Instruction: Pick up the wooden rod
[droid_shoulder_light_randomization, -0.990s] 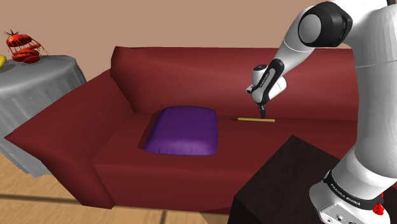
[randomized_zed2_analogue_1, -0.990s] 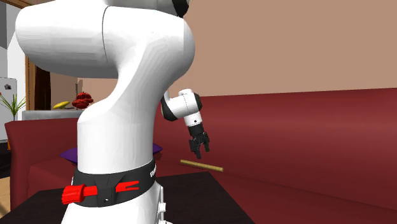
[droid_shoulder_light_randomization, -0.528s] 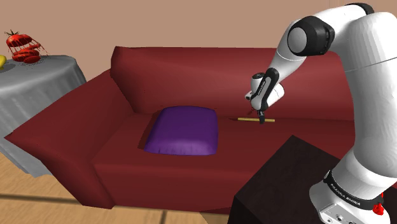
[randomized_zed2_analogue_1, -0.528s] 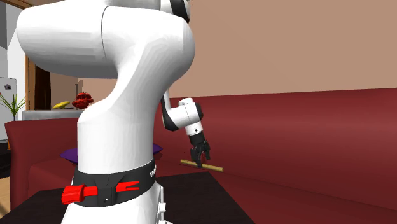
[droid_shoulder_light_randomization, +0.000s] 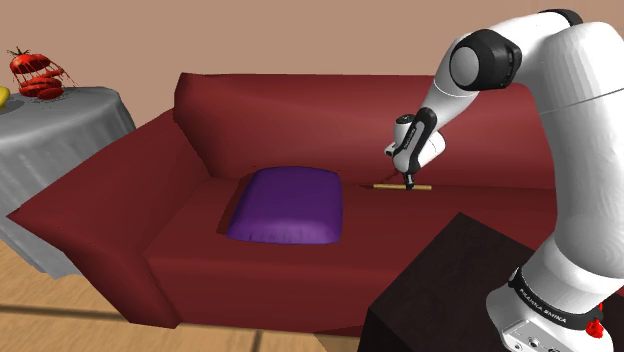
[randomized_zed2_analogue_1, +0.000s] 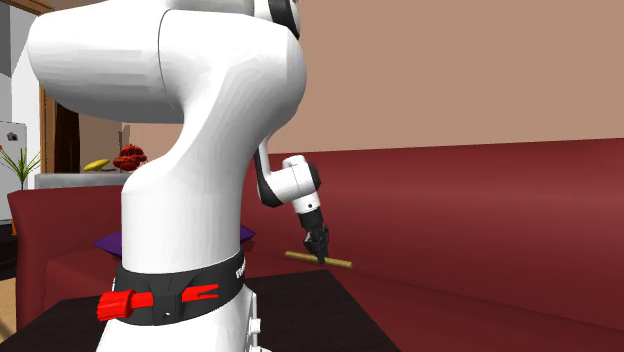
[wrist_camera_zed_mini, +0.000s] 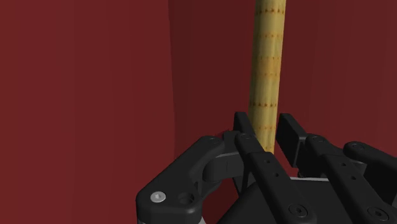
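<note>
White Franka arm (droid_shoulder_light_randomization: 560, 120) has dipped over the last second and brought its gripper (droid_shoulder_light_randomization: 408, 185) down to the sofa seat. The fingers, spread apart a moment ago, now clamp the wooden rod (wrist_camera_zed_mini: 267, 63) from both sides, roughly at mid-length. The rod still lies flat on the seat, close under the backrest. The grasp looks made, so only the lift seems left.

A plain tan wall (droid_shoulder_light_randomization: 300, 35) backs the dark-red sofa (droid_shoulder_light_randomization: 280, 110). At the shoulder view's left stands a round table (droid_shoulder_light_randomization: 70, 130) under a grey cloth, with wood flooring (droid_shoulder_light_randomization: 60, 310) below. The dark stand (droid_shoulder_light_randomization: 440, 290) sits in front of the sofa. A purple cushion (droid_shoulder_light_randomization: 290, 205) rests on the seat, near the rod but apart from it. Red fruit (droid_shoulder_light_randomization: 35, 75) sits on the table.
</note>
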